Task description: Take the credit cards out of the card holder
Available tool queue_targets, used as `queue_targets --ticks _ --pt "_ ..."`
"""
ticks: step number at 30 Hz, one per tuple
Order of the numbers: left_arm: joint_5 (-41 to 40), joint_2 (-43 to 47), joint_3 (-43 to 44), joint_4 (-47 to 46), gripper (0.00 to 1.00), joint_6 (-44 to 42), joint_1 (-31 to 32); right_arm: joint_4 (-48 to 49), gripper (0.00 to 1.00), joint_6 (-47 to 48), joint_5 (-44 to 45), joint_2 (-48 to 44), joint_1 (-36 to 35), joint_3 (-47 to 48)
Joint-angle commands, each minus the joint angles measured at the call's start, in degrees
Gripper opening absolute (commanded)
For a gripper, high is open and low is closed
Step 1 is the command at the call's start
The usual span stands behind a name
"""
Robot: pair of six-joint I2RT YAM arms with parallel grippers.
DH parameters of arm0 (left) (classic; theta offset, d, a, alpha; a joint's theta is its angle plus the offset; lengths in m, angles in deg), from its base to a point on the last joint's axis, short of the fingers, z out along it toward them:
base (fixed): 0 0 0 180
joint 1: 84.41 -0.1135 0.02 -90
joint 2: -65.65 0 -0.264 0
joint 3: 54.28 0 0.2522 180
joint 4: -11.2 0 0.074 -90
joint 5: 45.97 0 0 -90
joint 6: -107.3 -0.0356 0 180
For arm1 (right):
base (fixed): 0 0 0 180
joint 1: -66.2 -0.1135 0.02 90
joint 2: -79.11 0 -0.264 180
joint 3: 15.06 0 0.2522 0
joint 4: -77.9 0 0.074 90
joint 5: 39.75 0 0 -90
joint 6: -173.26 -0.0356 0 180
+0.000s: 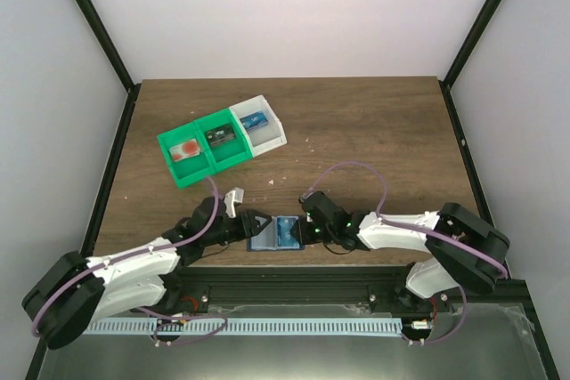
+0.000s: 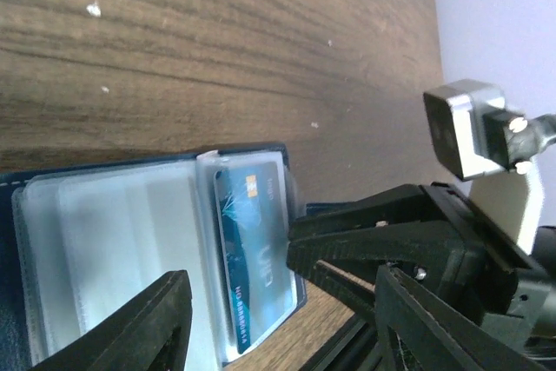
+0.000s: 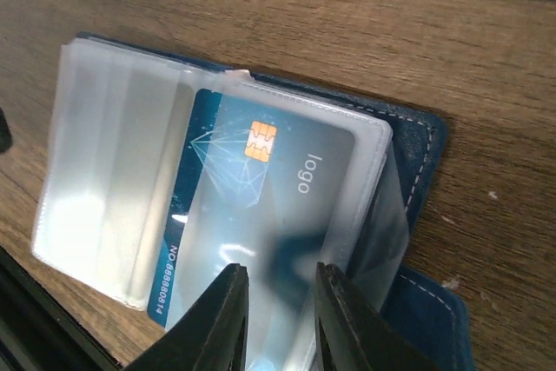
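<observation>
The card holder (image 1: 270,241) is laid open by the table's (image 1: 374,131) near edge, with bare wood beyond it. The left gripper (image 1: 253,222) is held spread at its left edge. The right gripper (image 3: 278,272) is narrowed, a gap showing, astride its right sleeve (image 3: 372,142).

We count one card holder (image 3: 422,142) on the one tabletop (image 1: 374,131), with one blue chip card (image 3: 261,188) showing among its clear sleeves. There are three trays: the left green tray (image 1: 191,176), the middle green tray (image 1: 234,159) and the white tray (image 1: 272,141), each holding one small item. Two grippers reach in, the left gripper (image 1: 258,223) and the right gripper (image 3: 280,282).
</observation>
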Motion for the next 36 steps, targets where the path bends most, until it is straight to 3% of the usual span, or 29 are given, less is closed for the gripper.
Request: queue_targets --ticks 1,19,32,36 --pt "2.95 -4.06 -2.13 -9.17 0.58 1.77 0.44 1.98 0.23 -0.41 0.29 1.11 0.54 -1.0" --pt "2.44 -17.49 -2.6 -17.63 0.36 -0.16 0.66 5.44 0.13 -1.03 -1.92 3.92 0.53 -2.59" --pt "5.1 -25.94 -2.01 -25.92 0.28 0.94 0.88 5.42 0.13 -1.03 -2.13 4.92 0.62 -2.09" --pt "5.54 -26.86 -2.37 -27.83 0.16 1.7 0.89 5.31 0.13 -1.1 -2.07 5.06 0.74 -2.06"
